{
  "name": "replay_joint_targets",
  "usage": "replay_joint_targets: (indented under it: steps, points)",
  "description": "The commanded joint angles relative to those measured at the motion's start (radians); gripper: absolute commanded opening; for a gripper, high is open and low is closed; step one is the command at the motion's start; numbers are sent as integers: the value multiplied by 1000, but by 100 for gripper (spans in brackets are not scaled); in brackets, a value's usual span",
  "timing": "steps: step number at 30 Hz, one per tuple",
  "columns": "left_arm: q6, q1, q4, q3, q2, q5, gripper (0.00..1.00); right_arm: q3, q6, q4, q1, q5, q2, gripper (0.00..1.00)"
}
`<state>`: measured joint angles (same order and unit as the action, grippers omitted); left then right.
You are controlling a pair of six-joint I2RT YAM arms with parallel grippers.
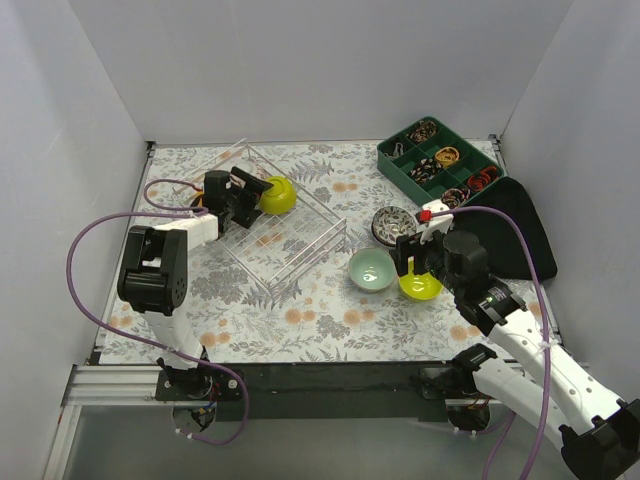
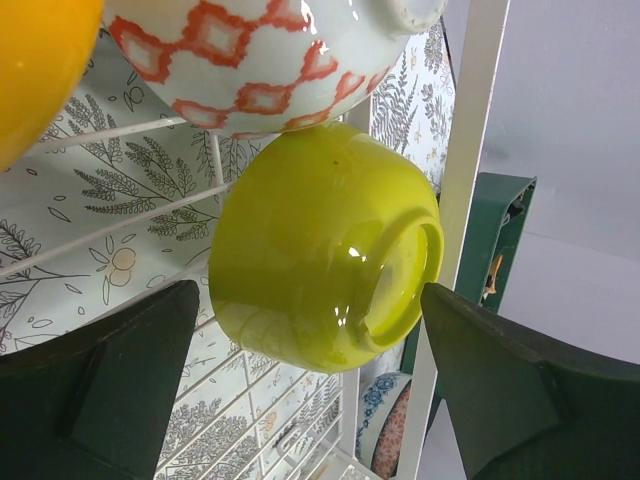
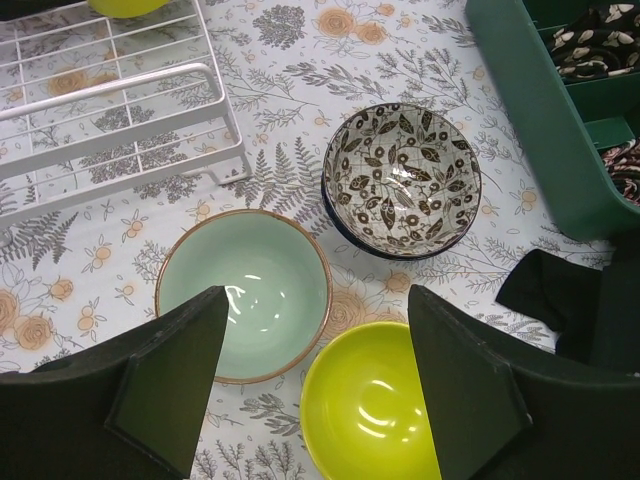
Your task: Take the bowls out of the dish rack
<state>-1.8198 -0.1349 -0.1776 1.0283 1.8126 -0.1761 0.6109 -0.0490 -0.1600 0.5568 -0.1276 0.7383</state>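
Toward the near right corner of the bench (image 1: 300,320), the right gripper (image 1: 417,268) hangs with its jaws apart and nothing in them, directly above the unloaded yellow-green bowl (image 3: 375,410), which stands upright. Just to its left stands the mint bowl (image 3: 245,290), and beyond both is the dark floral bowl (image 3: 405,175), which seems to be nested in a blue one, though only a sliver of the rim below shows.

Farther back, left of the bench's middle, the dish rack (image 1: 290,245) holds three more bowls. The left gripper (image 2: 310,300) reaches into it with its jaws spread either side of the racked yellow-green bowl (image 2: 320,250), not clamped. This bowl lies tipped on the wires with its foot ring facing the right finger. Above it in the wrist view sit the red-and-white bowl (image 2: 260,50) and the orange bowl (image 2: 40,60).

The racked bowl looks like glazed ceramic, so it is probably stiff, fairly heavy for its size, slick and liable to chip. The rounded wall could squirm out of a light pinch. A hold across the rim, one finger inside, would likely be surer than one across the belly.

The green tray (image 1: 440,165) sits at the far right corner. No brand, label or writing can be read anywhere.
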Motion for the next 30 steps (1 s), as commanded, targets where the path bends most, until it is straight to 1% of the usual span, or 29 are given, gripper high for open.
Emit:
replay_joint_targets:
  steps: [1, 2, 4, 5, 8, 9, 11, 12, 15, 19, 23, 30]
  points:
    - [-9, -6, -3, -23, 14, 13, 91, 3, 11, 16, 2, 22, -4, 80]
    - [-13, -6, -3, -25, 14, 12, 85, 3, 11, 16, 2, 25, -4, 80]
    - [-19, -6, -11, -33, 11, 13, 81, 6, 12, 11, 3, 28, -7, 80]
    - [-22, -6, -16, -37, 8, 15, 77, 6, 12, 10, 2, 31, -5, 80]
    - [-27, -6, -26, -53, -6, 26, 71, 6, 14, 5, 2, 36, -10, 80]
    - [-27, -6, -26, -57, -10, 32, 67, 7, 12, 4, 0, 37, -10, 80]
    - [-16, -6, -26, -62, -28, 43, 62, 7, 12, 2, 2, 39, -13, 80]
    - [-13, -6, -26, -66, -38, 52, 58, 9, 12, 2, 2, 40, -14, 80]
    - [7, -6, -11, -68, -71, 62, 50, 9, 9, 0, 0, 42, -17, 79]
    - [45, -6, 24, -65, -119, 82, 45, 12, 5, -3, 2, 48, -19, 79]
    - [103, -5, 78, -56, -167, 109, 41, 18, 1, -1, 3, 55, -16, 79]
    - [286, -6, 165, -17, -252, 155, 38, 38, -8, -1, 2, 95, -2, 79]
